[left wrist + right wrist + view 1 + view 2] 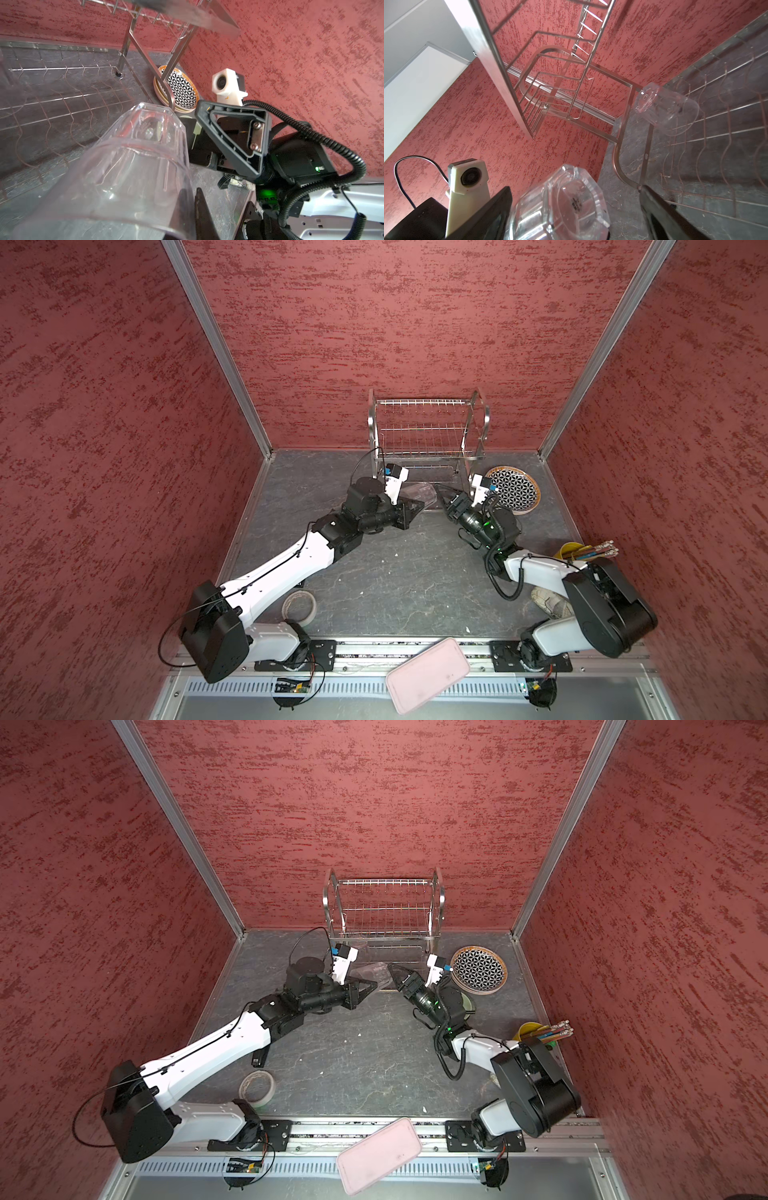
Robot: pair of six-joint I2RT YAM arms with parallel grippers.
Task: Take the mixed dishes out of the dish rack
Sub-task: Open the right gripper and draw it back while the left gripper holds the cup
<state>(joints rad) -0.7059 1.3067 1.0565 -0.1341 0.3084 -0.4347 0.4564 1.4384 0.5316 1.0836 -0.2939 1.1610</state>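
Steel wire rack (428,427), one, two tiers, upper centre of both top views, against the back wall. It contains one clear cup (666,108), lying on its side on the lower tier.

Clear cups, two in all. The second cup (417,491) is just in front of the rack, tilted over. Its wall is pinched at the rim by the left gripper (415,508), which is clenched on it. The right gripper (442,494) is released, with its fingers spread either side of that cup's base, apart from it.

Plates, one stack (159,91) on the tabletop (395,572) right of the rack, patterned plate (513,489) on top; the count beneath is unclear.

Whitish crumpled cloth, one, lower right, partly under the right arm.

Yellow cup (570,549), one, right edge, holding a bundle of sticks (598,549).

Tape roll (299,605), one, lower left.

Pink tray (428,674), one, bottom centre.
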